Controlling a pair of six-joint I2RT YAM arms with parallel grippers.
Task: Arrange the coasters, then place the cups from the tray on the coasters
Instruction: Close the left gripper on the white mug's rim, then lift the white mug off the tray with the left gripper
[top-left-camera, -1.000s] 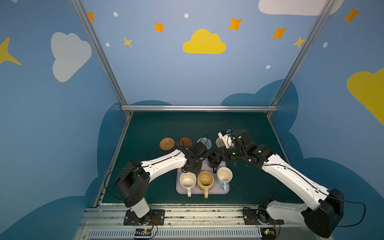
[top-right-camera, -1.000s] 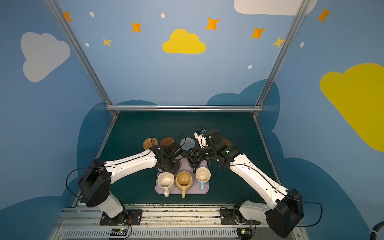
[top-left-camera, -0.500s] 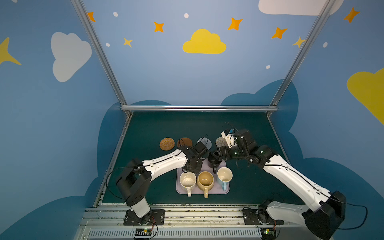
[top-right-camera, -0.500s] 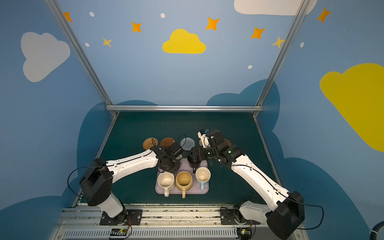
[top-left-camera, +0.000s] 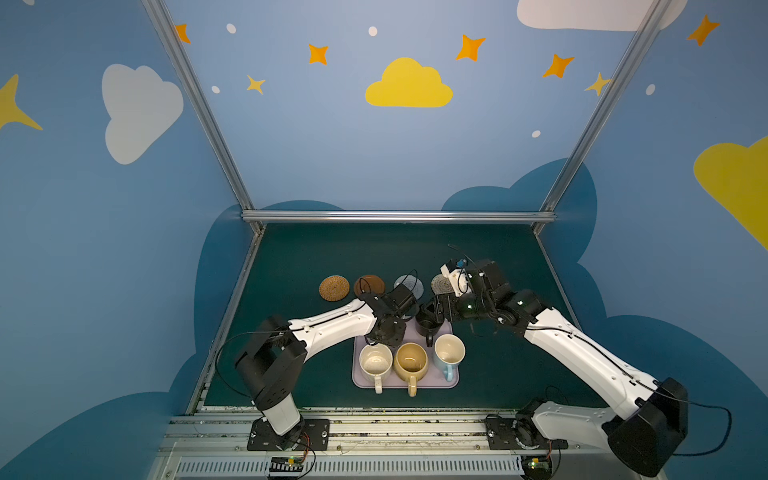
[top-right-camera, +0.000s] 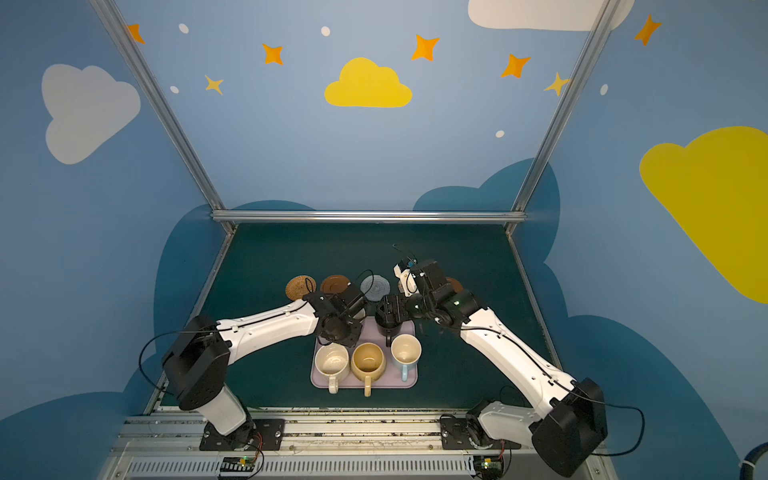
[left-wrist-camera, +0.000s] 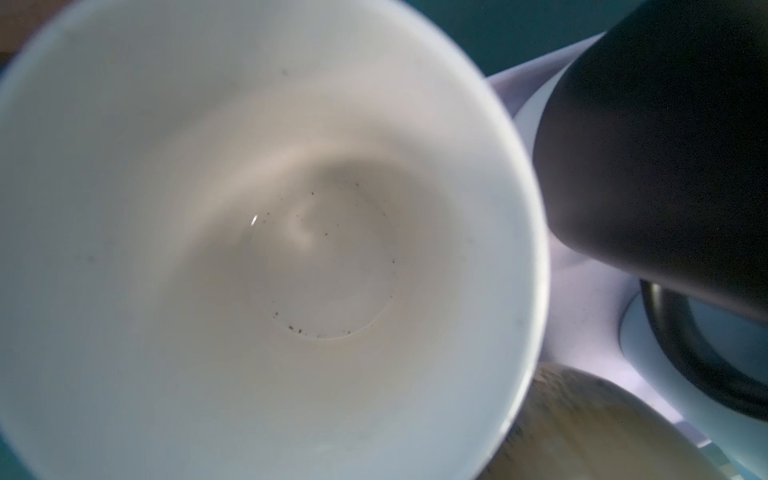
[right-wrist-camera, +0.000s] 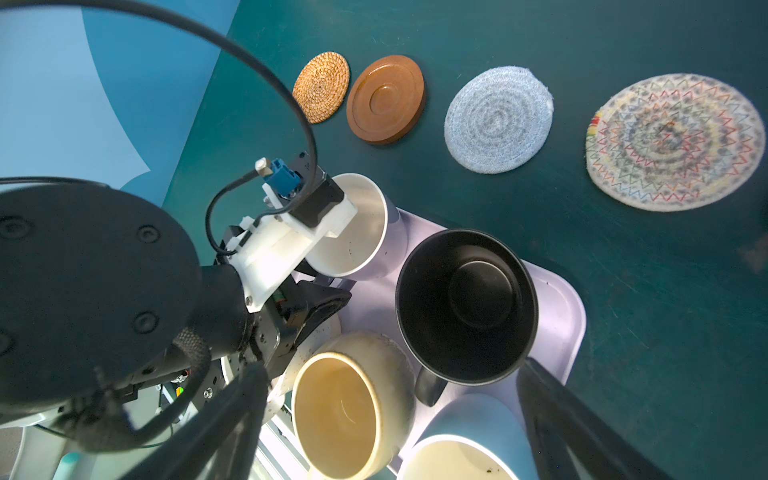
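The lilac tray (top-left-camera: 454, 380) (right-wrist-camera: 557, 307) holds a cream speckled cup (top-left-camera: 375, 360), a mustard cup (top-left-camera: 410, 359) and a light blue cup (top-left-camera: 449, 351) in front. The black cup (top-left-camera: 428, 325) (right-wrist-camera: 465, 303) stands behind them. My left gripper (right-wrist-camera: 324, 295) is shut at the handle side of the lavender cup (right-wrist-camera: 395, 245); its wrist view looks into the cup's cream inside (left-wrist-camera: 291, 249). My right gripper (right-wrist-camera: 390, 365) hangs open just above the black cup. The rattan (right-wrist-camera: 321, 86), brown wooden (right-wrist-camera: 385, 99), grey woven (right-wrist-camera: 498, 119) and beige woven (right-wrist-camera: 675, 141) coasters lie in a row behind the tray.
A second brown coaster (top-right-camera: 455, 284) peeks out behind my right arm. The two wrists stand close together over the tray's back row. Dark green table (top-left-camera: 374, 253) stretches behind the coasters to the metal frame rail (top-left-camera: 395, 216).
Hardly anything: both arms stay over the tray's back row, with only slight shifts of the right wrist.
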